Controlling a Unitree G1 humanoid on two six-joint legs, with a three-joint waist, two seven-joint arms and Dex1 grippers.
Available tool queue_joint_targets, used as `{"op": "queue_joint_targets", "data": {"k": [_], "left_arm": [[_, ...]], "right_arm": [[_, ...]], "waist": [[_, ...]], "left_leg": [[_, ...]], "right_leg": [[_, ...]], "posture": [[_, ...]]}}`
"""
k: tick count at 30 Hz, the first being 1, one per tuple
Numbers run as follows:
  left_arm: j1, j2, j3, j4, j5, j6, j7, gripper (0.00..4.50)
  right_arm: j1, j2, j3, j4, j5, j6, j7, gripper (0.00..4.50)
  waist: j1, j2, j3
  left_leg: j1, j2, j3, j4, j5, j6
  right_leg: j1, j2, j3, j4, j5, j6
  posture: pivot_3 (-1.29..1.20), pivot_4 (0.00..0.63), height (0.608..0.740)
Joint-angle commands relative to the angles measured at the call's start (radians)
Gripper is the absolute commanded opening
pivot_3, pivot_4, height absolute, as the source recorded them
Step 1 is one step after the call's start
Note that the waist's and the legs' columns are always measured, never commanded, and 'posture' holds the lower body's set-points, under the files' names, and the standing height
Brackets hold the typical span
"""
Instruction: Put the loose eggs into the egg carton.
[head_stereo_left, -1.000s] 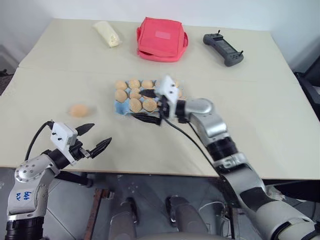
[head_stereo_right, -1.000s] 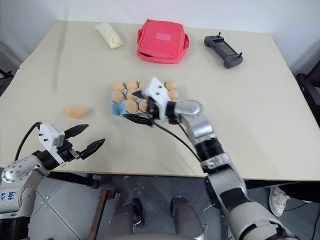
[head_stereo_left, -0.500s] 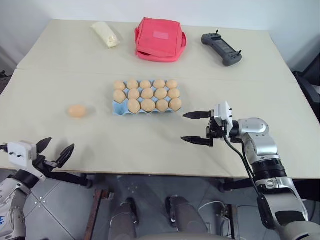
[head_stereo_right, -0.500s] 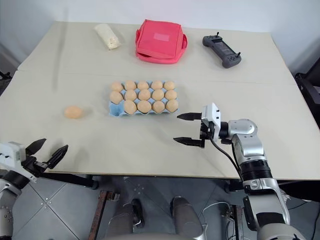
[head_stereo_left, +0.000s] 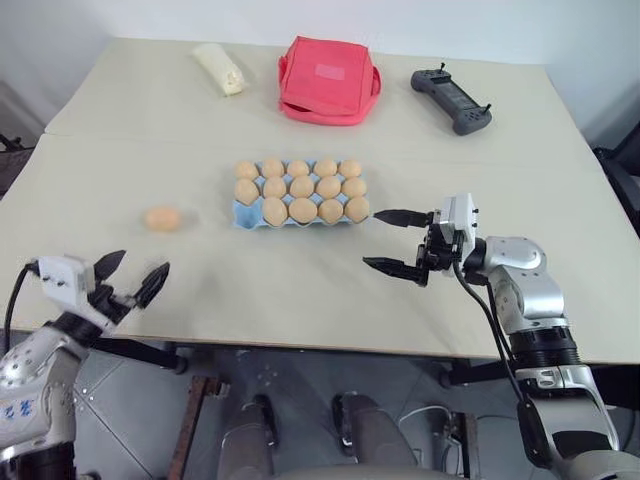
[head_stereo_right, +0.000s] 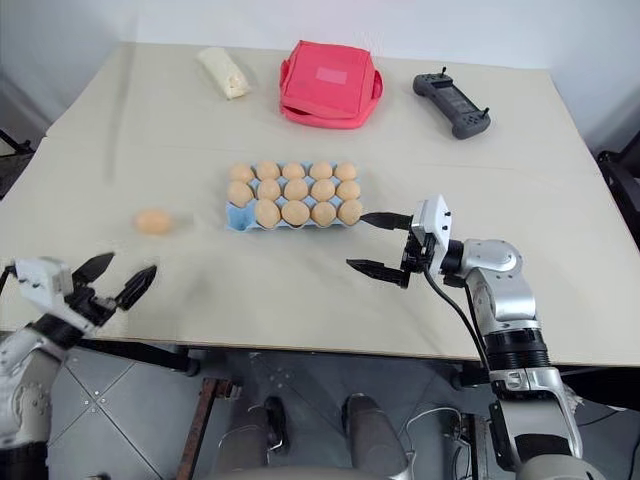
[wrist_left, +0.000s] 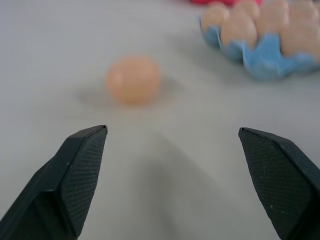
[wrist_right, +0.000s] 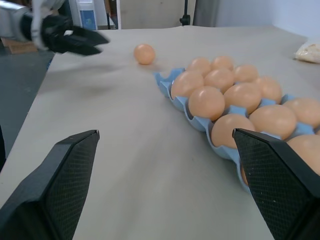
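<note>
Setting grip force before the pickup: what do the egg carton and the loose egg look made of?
The egg carton: light blue moulded pulp or thin foam by its matte, wavy-edged cups; which one is unclear. The loose egg: smooth, pale tan-orange matte shell, no gloss; real or plastic cannot be told.

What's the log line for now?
left gripper: open, facing loose egg | right gripper: open, empty | egg carton: one cup empty

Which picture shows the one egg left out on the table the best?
The left wrist view: the loose egg sits big ahead of the open fingers. The eye views show it small, left of the egg carton; the right wrist view shows it far off.
</note>
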Motion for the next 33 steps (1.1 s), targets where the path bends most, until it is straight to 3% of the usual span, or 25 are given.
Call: {"op": "queue_joint_targets", "data": {"k": [1,8,15,18,24,33], "left_arm": [[-0.115,0.022,-0.025,0.072,0.040,-0.030,0.042,4.50],[-0.292,0.026,-0.110,0.308,0.142,-0.082,0.082,4.50],[-0.373,0.019,-0.153,0.463,0.175,-0.117,0.069,4.50],[-0.374,0.017,-0.147,0.472,0.163,-0.143,0.048,3.92],[-0.336,0.016,-0.140,0.415,0.139,-0.196,-0.012,2.06],[-0.421,-0.066,-0.294,0.240,0.116,-0.134,-0.127,2.06]], "right_arm": [[-0.009,0.009,-0.006,-0.034,0.011,-0.015,-0.013,4.47],[-0.017,0.036,0.014,-0.042,-0.004,-0.020,-0.036,4.47],[-0.013,0.045,0.026,-0.063,0.001,-0.010,-0.053,4.47],[-0.003,0.045,0.027,-0.069,0.000,-0.010,-0.059,4.50],[0.013,0.040,0.024,-0.074,-0.005,-0.015,-0.072,4.50],[0.028,0.038,0.024,-0.079,-0.013,-0.022,-0.097,4.50]], "waist": [[0.005,0.000,0.000],[0.007,0.000,0.000],[0.014,0.000,0.000],[0.019,0.000,0.000],[0.032,0.000,0.000],[0.047,0.000,0.000]], "left_leg": [[0.000,0.000,0.000,0.001,0.000,0.000],[0.000,0.000,0.004,0.002,0.003,0.003],[-0.001,0.000,0.004,0.007,0.002,0.002],[-0.001,0.000,0.004,0.008,0.000,0.000],[-0.001,0.000,0.004,0.008,0.000,0.000],[-0.001,-0.001,0.005,0.009,-0.001,0.001]], "right_leg": [[0.000,0.001,0.000,0.000,0.000,0.000],[-0.001,0.003,-0.001,0.001,0.001,0.004],[-0.001,0.003,-0.001,0.003,0.002,0.006],[-0.001,0.002,-0.001,0.003,0.002,0.006],[-0.001,0.002,-0.001,0.003,0.002,0.006],[0.000,0.001,-0.002,0.003,0.002,0.006]], "posture": [[0.00,0.150,0.740],[0.00,0.150,0.740],[0.00,0.150,0.740],[0.00,0.150,0.740],[0.00,0.150,0.740],[0.00,0.150,0.740]]}}
